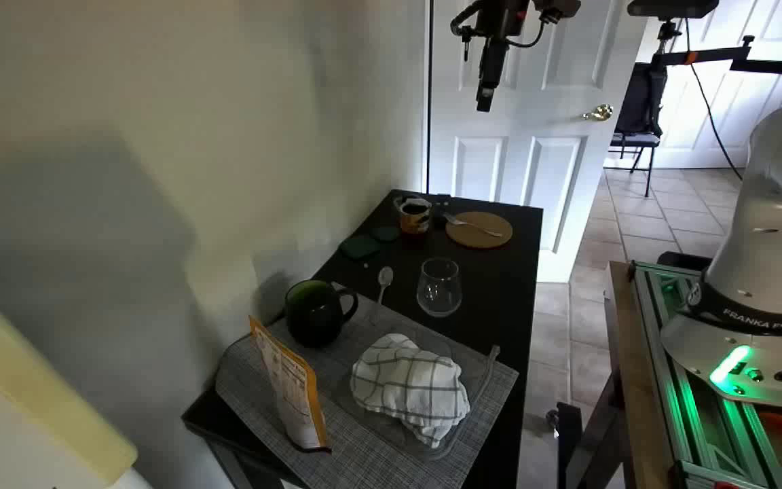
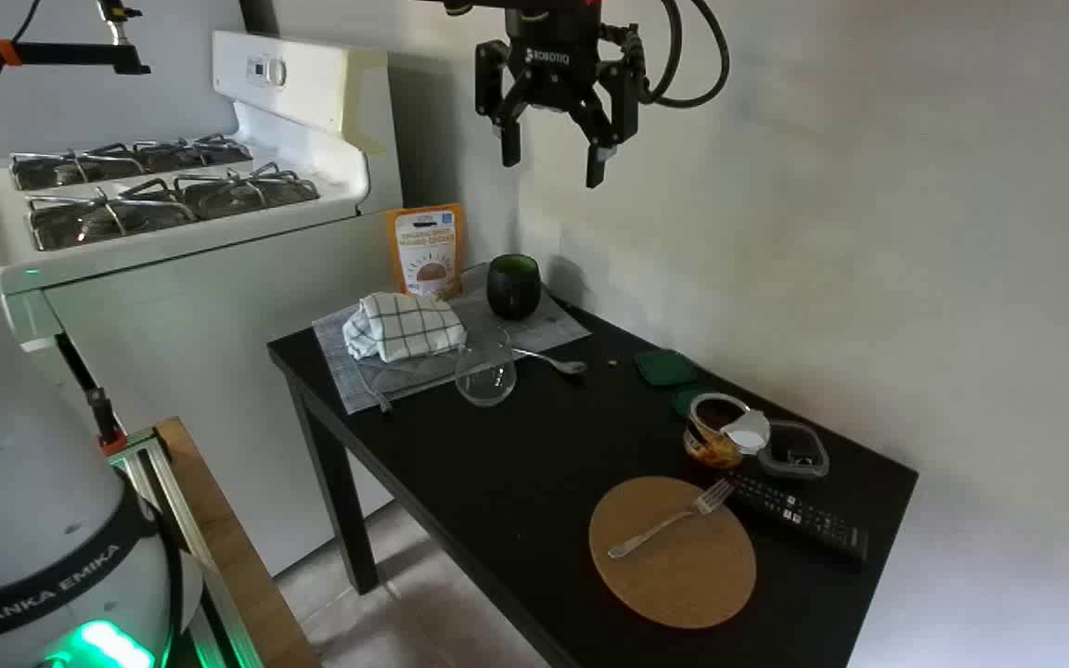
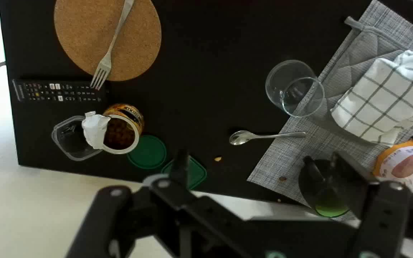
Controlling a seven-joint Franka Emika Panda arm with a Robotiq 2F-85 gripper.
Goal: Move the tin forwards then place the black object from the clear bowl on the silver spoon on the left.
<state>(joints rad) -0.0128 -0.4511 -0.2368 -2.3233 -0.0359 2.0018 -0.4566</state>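
The tin (image 2: 709, 447) is a short orange-brown can with a peeled white lid. It stands at the table's far end in an exterior view (image 1: 414, 221) and shows in the wrist view (image 3: 134, 116). The clear bowl (image 2: 817, 467), a small plastic tub, sits against it and also shows in the wrist view (image 3: 79, 156). A small dark object (image 2: 802, 457) lies inside, hard to make out. The silver spoon (image 3: 242, 137) lies partly on the grey mat, also in both exterior views (image 1: 385, 276) (image 2: 570, 367). My gripper (image 2: 553, 167) is open and empty, high above the table (image 3: 260, 157).
A clear glass (image 3: 289, 87) stands by the mat. A dark mug (image 1: 316, 316), checked cloth (image 1: 411, 387) and orange pouch (image 2: 426, 250) sit on the mat. A cork disc (image 2: 674, 584) with a fork, a remote (image 2: 804, 517) and green lids (image 3: 147, 152) surround the tin. The wall borders the table.
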